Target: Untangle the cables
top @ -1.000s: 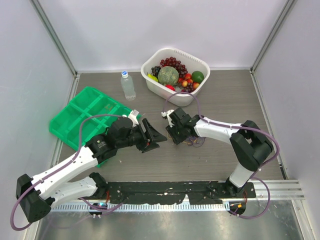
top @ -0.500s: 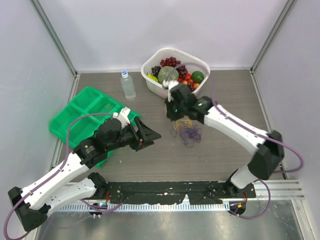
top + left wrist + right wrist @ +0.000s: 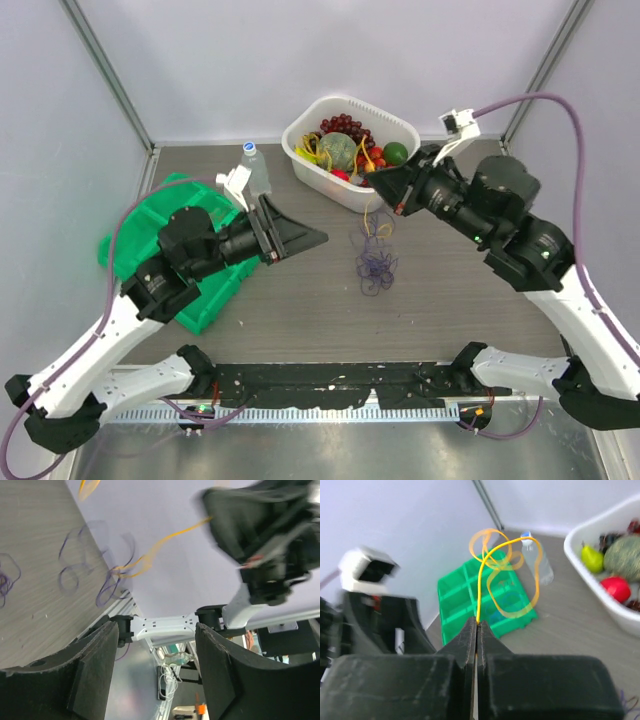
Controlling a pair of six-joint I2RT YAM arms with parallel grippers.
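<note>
My right gripper (image 3: 372,181) hangs high over the table in front of the basket, shut on a yellow cable (image 3: 376,215). The right wrist view shows the yellow cable (image 3: 506,575) running out of the closed jaw tips (image 3: 478,623) into loose loops. Below it trails a bunch of purple and dark cables (image 3: 376,265), reaching down to the tabletop. My left gripper (image 3: 308,242) is open and empty, raised to the left of the bunch. Its wrist view shows both fingers (image 3: 95,672) wide apart, with the purple loops (image 3: 97,577) and the yellow cable (image 3: 150,557) beyond.
A white basket (image 3: 350,100) of fruit stands at the back centre. A water bottle (image 3: 255,172) stands to its left. A green compartment tray (image 3: 135,225) lies at the left, partly under my left arm. Walls close the back and both sides.
My right gripper shut on the yellow cable and rose straight up, pulling part of the bunch with it. My left arm lifted.
</note>
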